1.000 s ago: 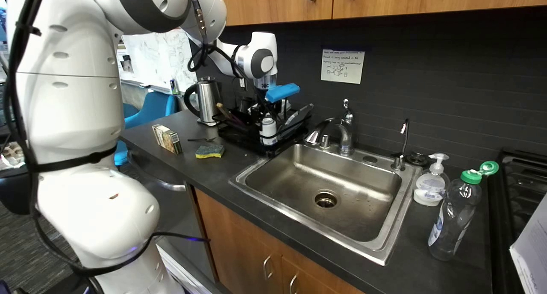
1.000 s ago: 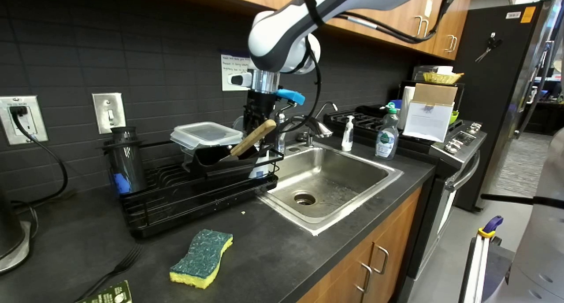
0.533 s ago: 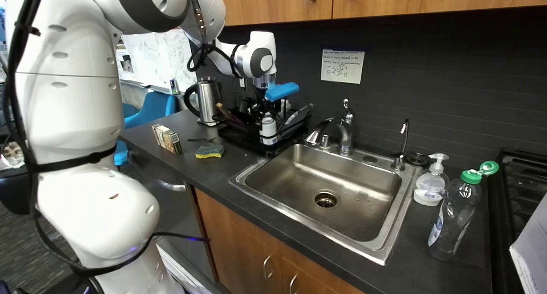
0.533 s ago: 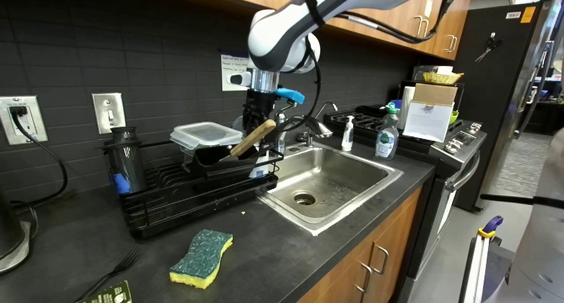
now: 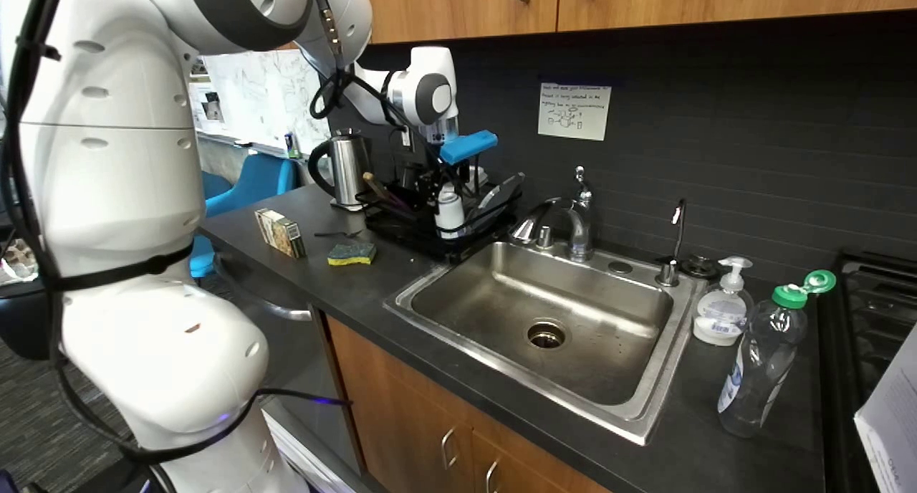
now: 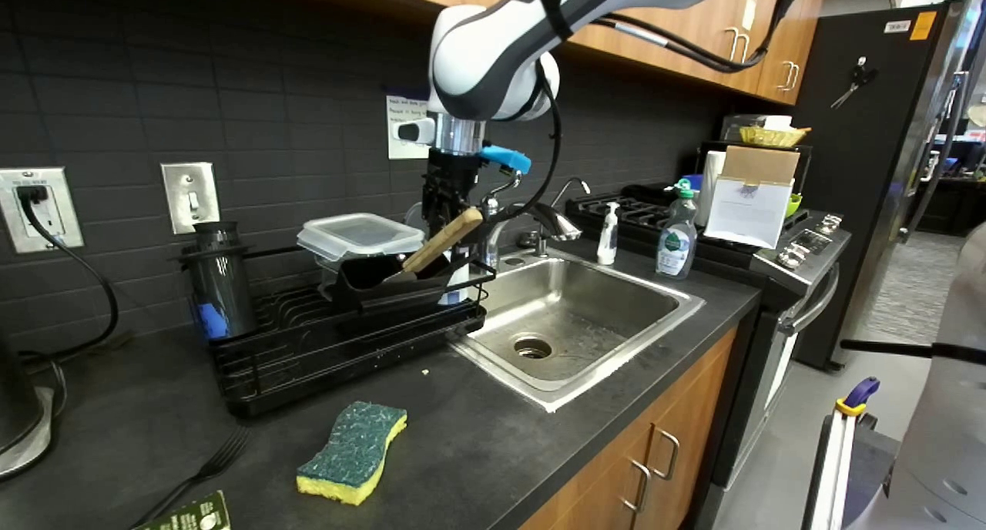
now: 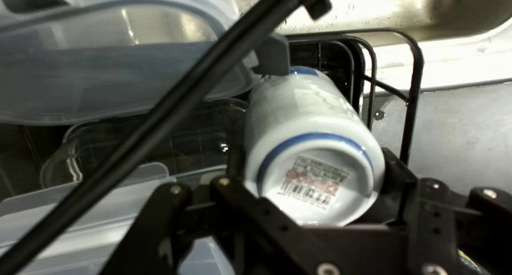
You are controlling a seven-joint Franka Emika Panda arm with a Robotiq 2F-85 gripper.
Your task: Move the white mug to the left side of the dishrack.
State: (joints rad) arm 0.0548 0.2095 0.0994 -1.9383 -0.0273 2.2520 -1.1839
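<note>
The pincer [image 7: 312, 159] grips the white mug [image 7: 300, 103] — upside down (base showing) — inside the dishrack [image 6: 347, 367].

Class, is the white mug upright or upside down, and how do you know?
Upside down: the wrist view looks down onto the base of the white mug, where a barcode label shows.

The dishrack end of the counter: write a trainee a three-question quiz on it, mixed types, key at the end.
1. At the sink end of the rack, what is the gripper shut on?
2. True or false: the fork lies on the counter.
3. The top of the sponge is: A red, B green, C white.
Key: 1 the mug; 2 true; 3 B.
</note>
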